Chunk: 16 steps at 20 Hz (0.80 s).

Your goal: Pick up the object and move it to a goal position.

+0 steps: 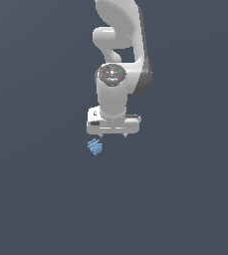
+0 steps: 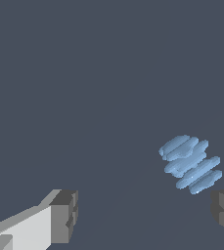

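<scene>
On the flat dark grey floor [image 1: 36, 199], just below and toward the exterior view's left of the white arm, the object [image 1: 95, 147] is seen: a tiny light-blue ribbed lump made of stacked thin fins. It lies apart from the gripper [image 1: 113, 135], untouched, and nothing is held. The fingers [image 2: 64, 215] are spread wide, as the wrist view makes plain, with open floor between them. In that view the object [image 2: 190, 163] is found off the middle of the gap, close to one finger and ahead of its tip, rather than centred between the two.

The grasp is judged not yet begun; alignment appears to be the step in hand. Several risks are foreseen. If the gripper is lowered as it stands, the nearer fingertip could be brought down onto the lump or beside it, so that the piece is knocked aside. If the jaws are closed off-centre, the object may be pushed along the floor instead of being pinched. Because of the ridged, uneven surface, a poor hold across the fins might also be expected, and the lump could slip or twist free when lifted. No goal marker is visible in either view
</scene>
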Available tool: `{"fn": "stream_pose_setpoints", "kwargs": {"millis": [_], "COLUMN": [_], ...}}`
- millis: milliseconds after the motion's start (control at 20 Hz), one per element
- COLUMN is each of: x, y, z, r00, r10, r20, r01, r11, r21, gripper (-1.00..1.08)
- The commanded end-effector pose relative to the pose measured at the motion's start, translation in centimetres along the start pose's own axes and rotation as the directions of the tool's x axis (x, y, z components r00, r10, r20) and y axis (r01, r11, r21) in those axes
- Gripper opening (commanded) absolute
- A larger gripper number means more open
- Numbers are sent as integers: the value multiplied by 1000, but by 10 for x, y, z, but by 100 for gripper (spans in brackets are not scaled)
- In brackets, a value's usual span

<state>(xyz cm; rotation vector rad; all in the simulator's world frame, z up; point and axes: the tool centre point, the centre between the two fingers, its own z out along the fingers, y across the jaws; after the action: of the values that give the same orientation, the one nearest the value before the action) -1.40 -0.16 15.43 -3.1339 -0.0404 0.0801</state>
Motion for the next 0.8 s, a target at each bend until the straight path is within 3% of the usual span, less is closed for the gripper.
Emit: {"fn": "stream_pose_setpoints", "kwargs": {"millis": [0,450,750], "x": [0,11,11], "y": [0,-3,-2], "z": [0,-23,-22], "r00": [1000,998,998], "r10": [0,-33,-37], "r20": [0,-44,-43], "r01": [0,33,37], "r11": [1000,999,999], "r21": [0,-1,-1], "gripper": [100,100,100]}}
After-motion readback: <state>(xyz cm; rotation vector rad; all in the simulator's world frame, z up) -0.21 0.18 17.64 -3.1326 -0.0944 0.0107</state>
